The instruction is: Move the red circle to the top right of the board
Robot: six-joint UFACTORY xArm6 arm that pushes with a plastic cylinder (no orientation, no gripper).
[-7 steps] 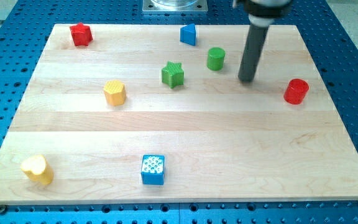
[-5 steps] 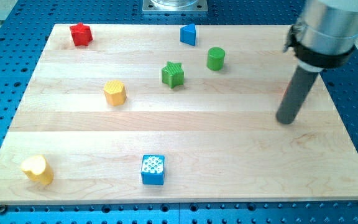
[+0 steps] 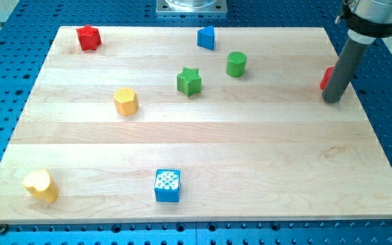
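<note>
The red circle (image 3: 327, 77) is near the board's right edge, in the upper right part, mostly hidden behind my rod. Only a sliver of its left side shows. My tip (image 3: 331, 100) rests on the board just below the red circle, touching or very close to it.
A green cylinder (image 3: 236, 64), a green star (image 3: 189, 80) and a blue triangular block (image 3: 206, 37) lie in the upper middle. A red star (image 3: 87, 37) sits at top left. A yellow hexagon (image 3: 125, 101), a yellow heart (image 3: 41, 185) and a blue cube (image 3: 167, 185) lie further left and down.
My tip swung from left of the red circle down around it and then up to its lower side. The red circle has moved up and a little right.
</note>
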